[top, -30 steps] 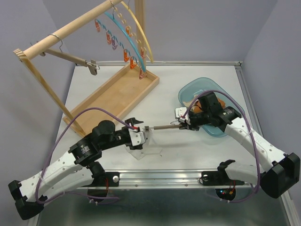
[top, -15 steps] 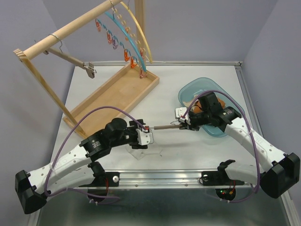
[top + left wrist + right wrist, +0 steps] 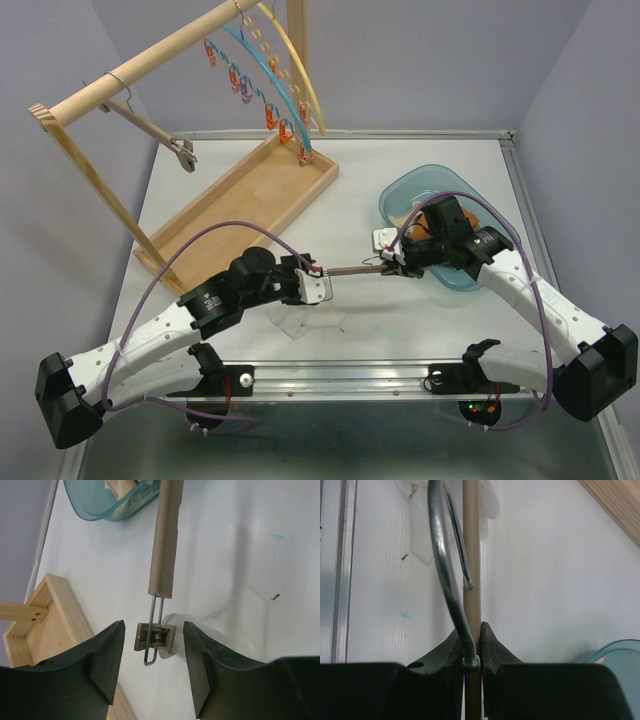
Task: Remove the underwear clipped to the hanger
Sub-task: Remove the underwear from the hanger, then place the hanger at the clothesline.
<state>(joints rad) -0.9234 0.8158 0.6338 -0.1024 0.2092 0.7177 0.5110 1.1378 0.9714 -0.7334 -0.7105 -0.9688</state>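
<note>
My right gripper (image 3: 390, 264) is shut on the tan bar of the hanger (image 3: 355, 269), held level over the table; its metal hook (image 3: 440, 555) curves past the fingers. At the bar's far end is a wooden clip (image 3: 155, 638) on a wire loop. My left gripper (image 3: 152, 628) stands open around that clip, with a gap on each side. Clear plastic (image 3: 192, 616) shows behind the clip and lies pale on the table (image 3: 305, 322). Underwear, orange (image 3: 432, 222) and beige, sits in the blue bowl (image 3: 478, 215).
A wooden rack stands at the back left with a tray base (image 3: 250, 195). A second clip hanger (image 3: 150, 125) and curved hangers with coloured pegs (image 3: 270, 80) hang from its rail. The bowl's rim (image 3: 95, 505) is near the bar.
My left gripper has moved right to the clip end of the hanger and its jaws have narrowed. The hanger on the rack has swung left. The right arm is still.
</note>
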